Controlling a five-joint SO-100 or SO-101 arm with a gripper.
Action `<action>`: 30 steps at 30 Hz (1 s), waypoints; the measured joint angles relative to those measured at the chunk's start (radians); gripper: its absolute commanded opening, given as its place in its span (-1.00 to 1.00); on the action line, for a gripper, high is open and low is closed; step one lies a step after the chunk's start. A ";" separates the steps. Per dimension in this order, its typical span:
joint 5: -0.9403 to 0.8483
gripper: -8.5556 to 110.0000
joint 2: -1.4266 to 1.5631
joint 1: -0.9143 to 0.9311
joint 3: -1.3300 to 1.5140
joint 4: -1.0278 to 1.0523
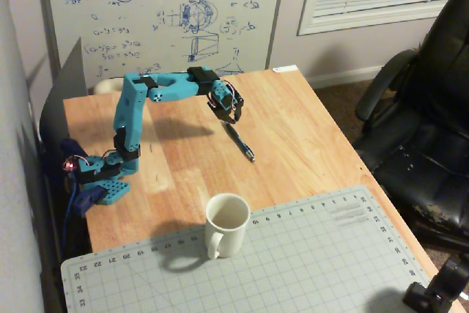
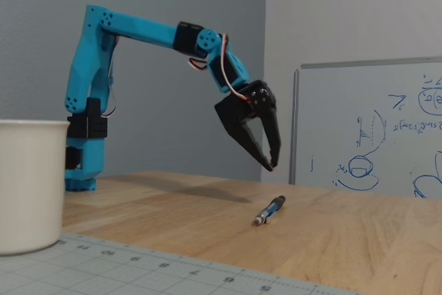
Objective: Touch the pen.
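Observation:
The pen is slim and dark with a small silvery tip, and it lies flat on the wooden table. It also shows in the low fixed view, with its tip pointing toward the camera. My gripper is black, on a turquoise arm, and points down over the pen's far end. In the low fixed view the gripper hangs clearly above the table and is apart from the pen. Its fingertips meet and hold nothing.
A white mug stands on the grey cutting mat at the front; it also shows in the low view. The arm's base is at the table's left edge. A black office chair is on the right and a whiteboard stands behind.

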 measured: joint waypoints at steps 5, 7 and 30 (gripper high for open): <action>0.000 -0.85 -0.055 0.005 -0.032 0.000; 0.000 -0.85 -0.077 0.005 -0.048 0.000; 0.000 -0.85 -0.267 0.003 -0.192 0.000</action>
